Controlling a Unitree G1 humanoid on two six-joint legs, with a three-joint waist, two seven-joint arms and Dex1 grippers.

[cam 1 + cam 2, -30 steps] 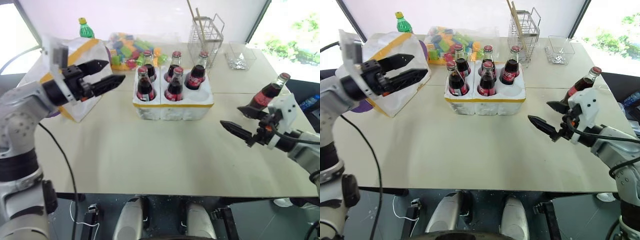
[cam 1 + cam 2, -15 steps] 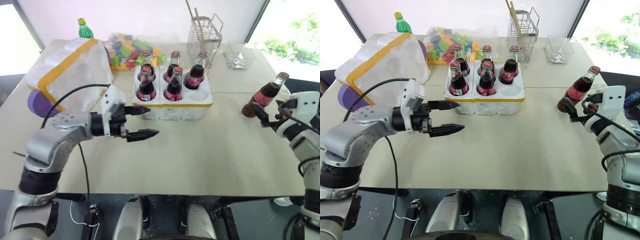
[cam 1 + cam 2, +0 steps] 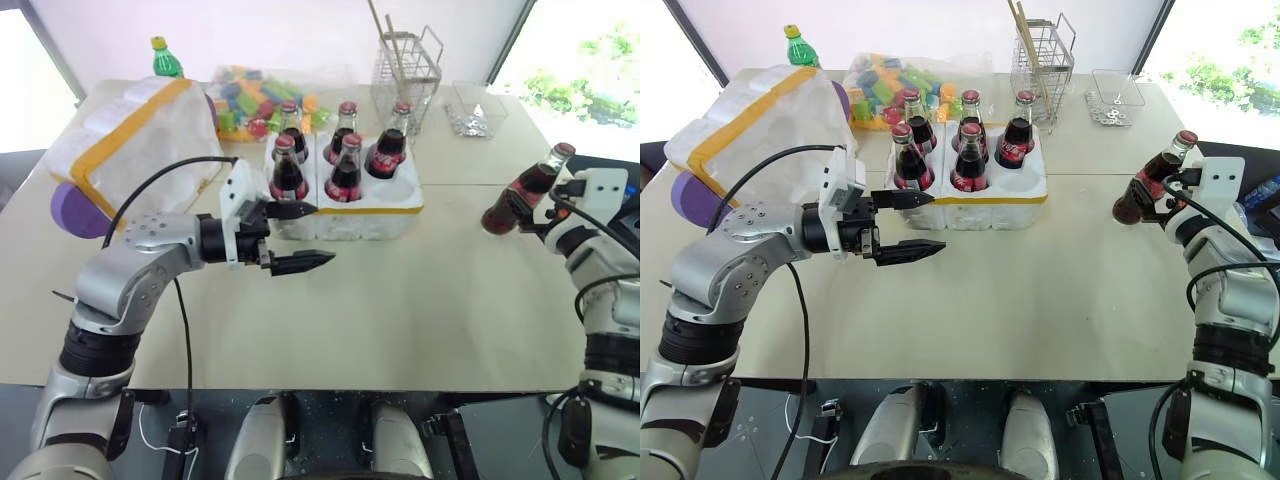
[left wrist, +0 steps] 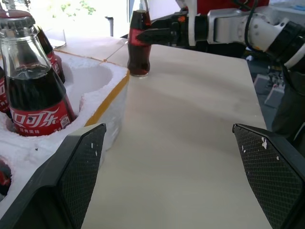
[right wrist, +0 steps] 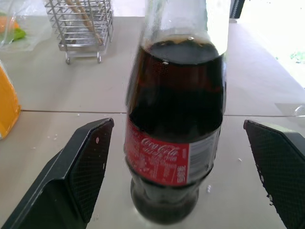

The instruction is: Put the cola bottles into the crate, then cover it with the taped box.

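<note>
I see five cola bottles (image 3: 345, 168) seated in the crate (image 3: 345, 208), the sixth bottle (image 3: 525, 192) standing near the table's right edge. My right gripper (image 5: 178, 157) brackets it, fingers wide and apart from the glass. My left gripper (image 3: 303, 237) hangs wide open before the crate.

Head views look down; wrist views face the lone bottle (image 5: 174, 138).

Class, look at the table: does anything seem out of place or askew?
One cola bottle stands alone near the table's right edge, between the open right claw fingers, while the crate keeps one well empty. Nothing is spilled.
</note>
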